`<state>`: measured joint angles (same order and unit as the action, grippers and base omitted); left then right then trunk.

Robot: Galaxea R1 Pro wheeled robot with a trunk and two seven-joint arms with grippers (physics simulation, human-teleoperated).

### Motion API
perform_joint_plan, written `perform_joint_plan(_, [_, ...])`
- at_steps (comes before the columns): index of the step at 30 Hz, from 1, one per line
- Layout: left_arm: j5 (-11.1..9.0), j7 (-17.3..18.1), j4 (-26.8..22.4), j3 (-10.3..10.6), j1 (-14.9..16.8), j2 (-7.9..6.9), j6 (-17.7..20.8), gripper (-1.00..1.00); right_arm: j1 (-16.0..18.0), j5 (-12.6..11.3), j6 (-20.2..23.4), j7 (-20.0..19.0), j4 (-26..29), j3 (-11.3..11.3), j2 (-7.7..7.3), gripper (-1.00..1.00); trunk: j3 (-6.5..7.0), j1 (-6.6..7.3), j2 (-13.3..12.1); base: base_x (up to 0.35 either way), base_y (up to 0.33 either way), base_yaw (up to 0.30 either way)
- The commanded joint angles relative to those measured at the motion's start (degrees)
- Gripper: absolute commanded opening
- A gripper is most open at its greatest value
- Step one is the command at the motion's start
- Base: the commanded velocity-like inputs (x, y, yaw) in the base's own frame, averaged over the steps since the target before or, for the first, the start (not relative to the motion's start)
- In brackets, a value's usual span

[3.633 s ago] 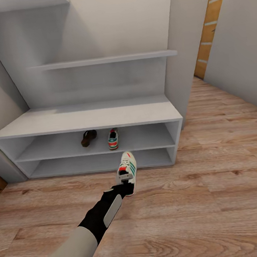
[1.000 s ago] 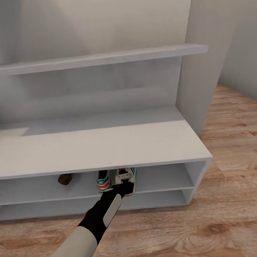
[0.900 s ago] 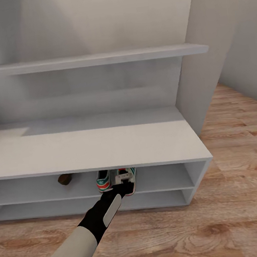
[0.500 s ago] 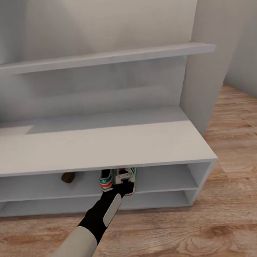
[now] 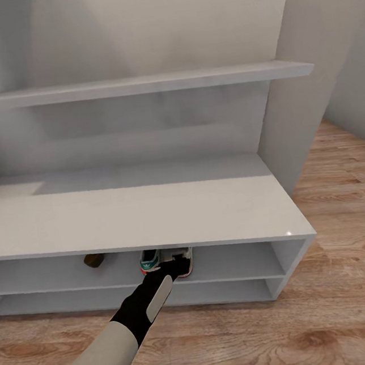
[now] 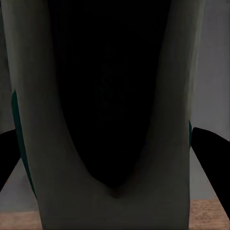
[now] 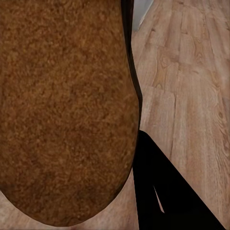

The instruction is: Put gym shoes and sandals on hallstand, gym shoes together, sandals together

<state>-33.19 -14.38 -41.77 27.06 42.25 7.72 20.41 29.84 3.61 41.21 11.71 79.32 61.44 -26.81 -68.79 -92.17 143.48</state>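
The hallstand (image 5: 129,212) stands straight ahead, its pale bench top over two open shelves. My left gripper (image 5: 175,265) is shut on a cream gym shoe (image 5: 187,256), holding it in the upper shelf opening, right beside the other gym shoe (image 5: 149,261). In the left wrist view the held gym shoe (image 6: 115,96) shows its dark inside between my black fingers (image 6: 213,158). One brown sandal (image 5: 93,259) lies further left on the same shelf. In the right wrist view a second sandal (image 7: 62,110) shows its tan footbed pressed against one of the black fingers (image 7: 163,191), over the corridor floor (image 7: 191,72).
A long higher shelf (image 5: 136,86) juts out above the bench top. A pale wall panel (image 5: 293,106) closes the hallstand's right end. Open wood floor (image 5: 334,301) spreads in front and to the right. The bench top's front edge overhangs the shoes.
The camera has come closer to the hallstand. The held gym shoe went from above the floor in front of the rack into the upper shelf opening, beside the other gym shoe.
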Motion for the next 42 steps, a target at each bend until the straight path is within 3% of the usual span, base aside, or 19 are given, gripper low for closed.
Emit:
perform_joint_plan(1, [-0.2,-0.7,0.7,0.2,0.0,-0.07,0.2,-1.00,0.0,0.2,0.4,0.1,0.0,0.0,-0.01,-1.00,-0.05,0.00,0.0,0.001,0.000,0.000])
perform_joint_plan(6, [-0.2,-0.7,0.7,0.2,0.0,-0.07,0.2,-1.00,0.0,0.2,0.4,0.1,0.0,0.0,0.00,-1.00,-0.05,0.00,0.0,0.000,0.000,0.000])
perform_joint_plan(7, [-0.2,-0.7,0.7,0.2,0.0,-0.07,0.2,1.00,0.0,0.2,0.4,0.1,0.0,0.0,0.00,-1.00,-0.05,0.00,0.0,0.000,0.000,0.000])
perform_joint_plan(18, [-0.2,-0.7,0.7,0.1,0.0,-0.85,0.2,1.00,0.0,0.2,0.4,0.1,0.0,0.0,-0.01,-1.00,-0.05,0.00,0.0,-0.049,0.010,0.000])
perform_joint_plan(38, [-0.2,-0.7,0.7,0.1,0.0,-0.86,0.2,1.00,0.0,0.2,0.2,0.2,0.1,0.0,0.17,-1.00,-0.05,0.00,0.0,-0.309,0.097,0.000])
perform_joint_plan(42, [-0.1,-0.8,0.7,0.2,0.0,-1.02,-1.7,1.00,0.0,0.2,-0.1,0.1,0.1,0.2,0.27,-1.00,-0.05,0.00,0.0,-0.317,0.102,0.000])
